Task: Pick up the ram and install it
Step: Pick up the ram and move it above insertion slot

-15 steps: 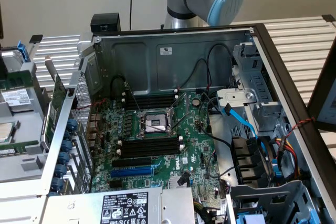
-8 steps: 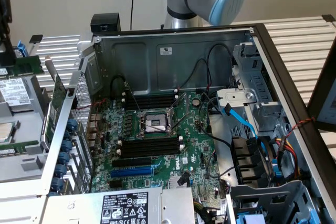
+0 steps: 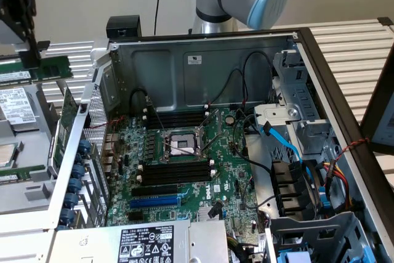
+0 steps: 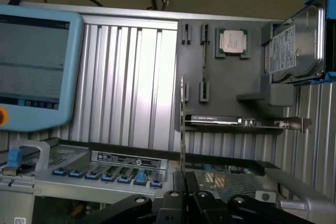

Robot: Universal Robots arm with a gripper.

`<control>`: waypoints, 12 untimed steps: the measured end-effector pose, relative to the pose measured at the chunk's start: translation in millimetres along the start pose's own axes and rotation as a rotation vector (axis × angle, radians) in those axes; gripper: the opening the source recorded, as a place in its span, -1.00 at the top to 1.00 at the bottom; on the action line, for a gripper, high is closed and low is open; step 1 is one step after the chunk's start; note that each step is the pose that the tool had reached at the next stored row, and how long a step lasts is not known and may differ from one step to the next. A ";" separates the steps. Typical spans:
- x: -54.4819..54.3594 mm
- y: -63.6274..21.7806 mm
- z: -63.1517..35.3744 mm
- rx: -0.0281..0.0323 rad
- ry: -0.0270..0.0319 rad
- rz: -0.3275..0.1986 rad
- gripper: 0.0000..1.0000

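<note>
The ram (image 3: 54, 67), a long green stick, hangs level above the parts tray (image 3: 24, 192) at the exterior view's left, outside the computer case. My black gripper (image 3: 29, 53) comes down from the upper left corner and is shut on its middle. In the wrist view the ram (image 4: 182, 124) shows edge-on as a thin line rising from between my closed fingers (image 4: 174, 199). Inside the open case, the long black memory slots (image 3: 177, 172) lie on both sides of the processor socket (image 3: 180, 146) on the motherboard (image 3: 231, 173).
The tray under the gripper holds a hard drive (image 3: 15, 106) and another green board (image 3: 21, 175). A blue slot (image 3: 154, 201) lies near the case's rear. Cables (image 3: 289, 146) and drive bays fill the case's right side. A teach pendant (image 4: 37, 72) leans nearby.
</note>
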State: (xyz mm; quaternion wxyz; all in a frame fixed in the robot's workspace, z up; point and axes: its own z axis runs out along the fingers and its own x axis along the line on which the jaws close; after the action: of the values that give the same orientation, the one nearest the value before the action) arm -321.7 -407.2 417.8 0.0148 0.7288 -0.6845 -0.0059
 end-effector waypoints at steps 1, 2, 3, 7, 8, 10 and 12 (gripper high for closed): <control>0.3 -4.4 -0.3 -0.0001 -0.0007 0.000 0.76; 0.6 -8.9 -0.5 0.0000 -0.0018 0.000 0.76; 1.0 -13.4 -0.7 0.0001 -0.0032 0.000 0.76; 2.5 -31.7 -1.8 0.0006 -0.0110 0.000 0.76; 2.8 -36.3 -2.1 0.0008 -0.0128 0.000 0.76; 3.5 -45.2 -2.6 0.0010 -0.0166 0.000 0.76; 4.2 -54.3 -3.0 0.0013 -0.0209 -0.001 0.76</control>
State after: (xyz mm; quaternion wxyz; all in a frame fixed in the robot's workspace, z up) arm -267.1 -408.0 419.2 0.0071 0.7289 -0.6845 -0.0131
